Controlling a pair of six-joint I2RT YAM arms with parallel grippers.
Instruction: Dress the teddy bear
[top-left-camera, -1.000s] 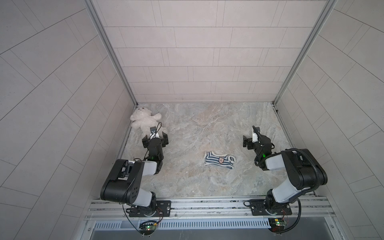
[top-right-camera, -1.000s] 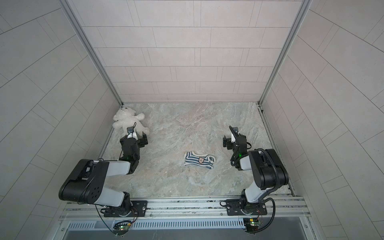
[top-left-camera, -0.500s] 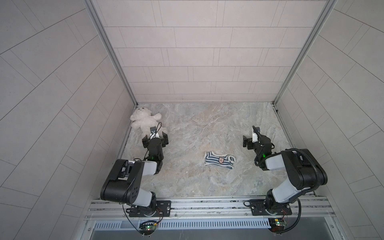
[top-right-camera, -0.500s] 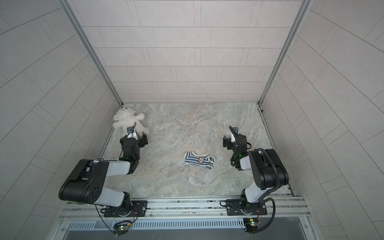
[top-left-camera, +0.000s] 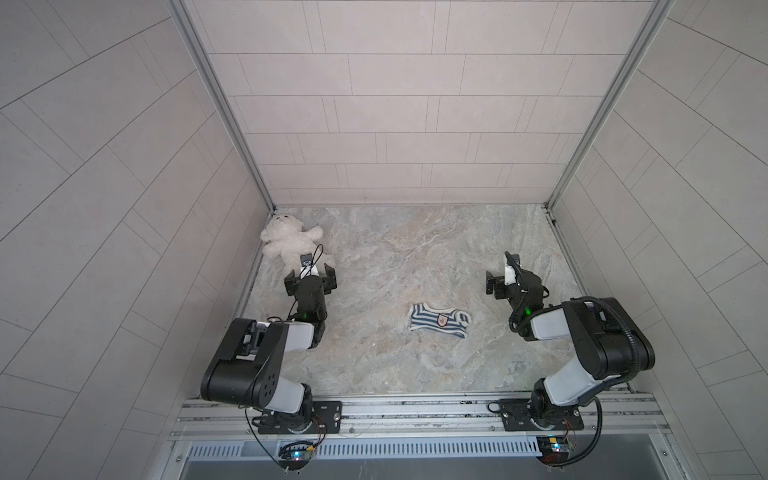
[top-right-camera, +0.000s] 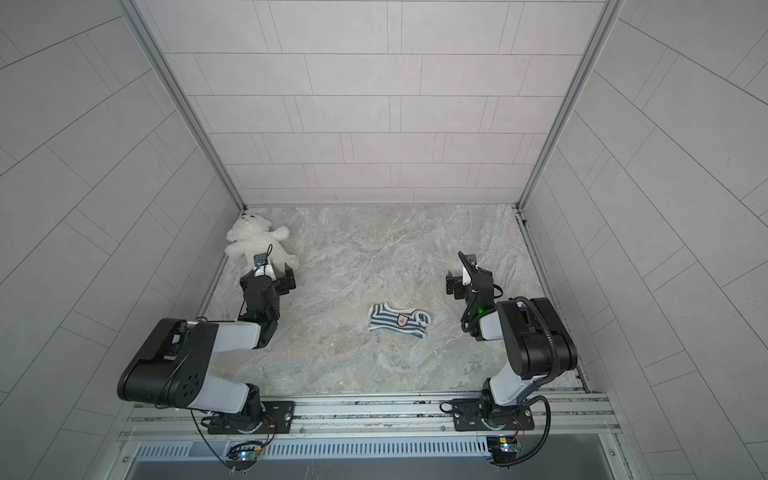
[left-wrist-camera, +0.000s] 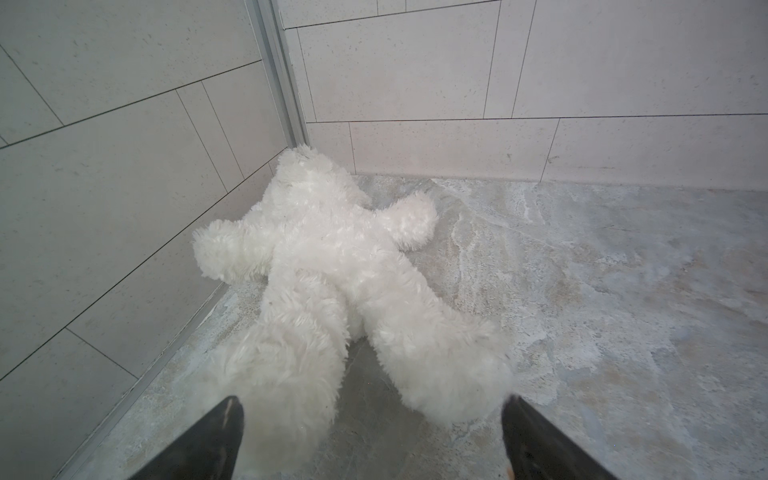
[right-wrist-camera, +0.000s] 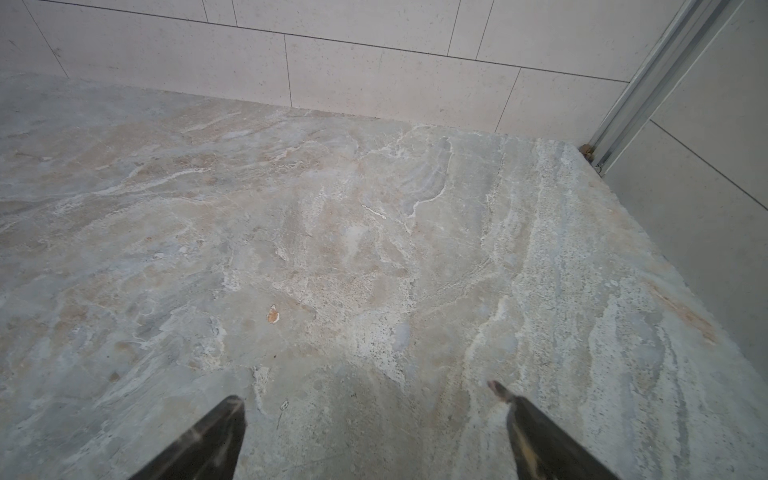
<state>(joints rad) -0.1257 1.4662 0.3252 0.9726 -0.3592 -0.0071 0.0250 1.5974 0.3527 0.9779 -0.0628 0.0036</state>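
Staying put: left end effector (left-wrist-camera: 372, 409) apart by teddy bear (left-wrist-camera: 332, 249), right end effector (right-wrist-camera: 368, 399) apart (nothing moved).

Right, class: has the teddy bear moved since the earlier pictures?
No. In both top views the teddy bear lies where it did, its head just as close to the foot of the corner post.
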